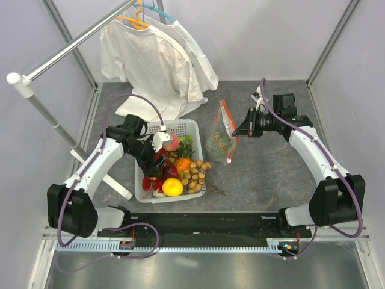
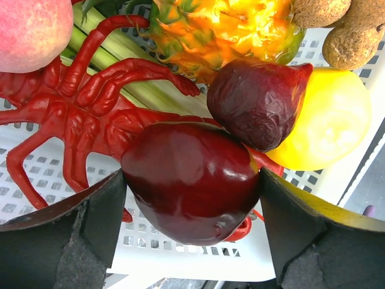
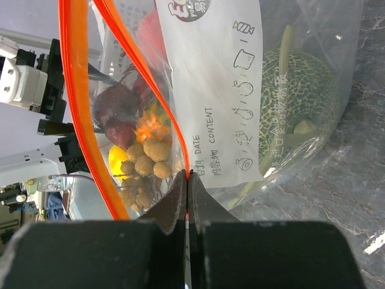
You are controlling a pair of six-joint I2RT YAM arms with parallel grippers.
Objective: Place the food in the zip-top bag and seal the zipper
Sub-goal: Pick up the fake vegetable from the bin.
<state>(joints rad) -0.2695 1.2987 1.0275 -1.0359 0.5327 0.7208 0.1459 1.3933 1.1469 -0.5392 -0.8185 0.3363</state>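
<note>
At 3 o'clock of the basket (image 1: pixel 194 129), right gripper (image 3: pixel 187 180) pinches the zip-top bag (image 3: pixel 216 72) rim; melon (image 3: pixel 301 90) inside. Left gripper (image 2: pixel 190 201) straddles the dark red piece (image 2: pixel 186 165), jaws wide. Zipper (image 3: pixel 72 90) unsealed.

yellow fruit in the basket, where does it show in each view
Top external: yellow fruit low and left of centre, at the basket's near rim.
Left wrist: yellow fruit at the right edge, behind a dark red piece.
Right wrist: yellow fruit lower left, seen through the bag.
Shared landmark: the brown balls beside it in all three.
</note>
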